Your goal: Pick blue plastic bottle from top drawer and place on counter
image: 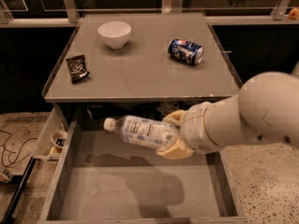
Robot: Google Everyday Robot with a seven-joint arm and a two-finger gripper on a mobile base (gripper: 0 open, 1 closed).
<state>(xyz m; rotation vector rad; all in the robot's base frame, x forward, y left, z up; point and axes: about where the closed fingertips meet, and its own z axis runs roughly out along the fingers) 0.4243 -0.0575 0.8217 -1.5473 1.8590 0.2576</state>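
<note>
The blue plastic bottle (140,131) is clear with a white cap and a white label with blue print. It lies sideways in the air, cap to the left, above the open top drawer (135,190). My gripper (173,135) is shut on the bottle's right end, with tan fingers (175,149) above and below it. The bottle hangs just in front of and below the counter's (140,73) front edge. Its shadow falls on the drawer's grey bottom.
On the counter stand a white bowl (114,33) at the back left, a dark snack packet (77,68) at the left and a blue soda can (186,51) lying at the right. A small whitish side tray (52,139) hangs left of the drawer. My white arm (252,115) comes in from the right.
</note>
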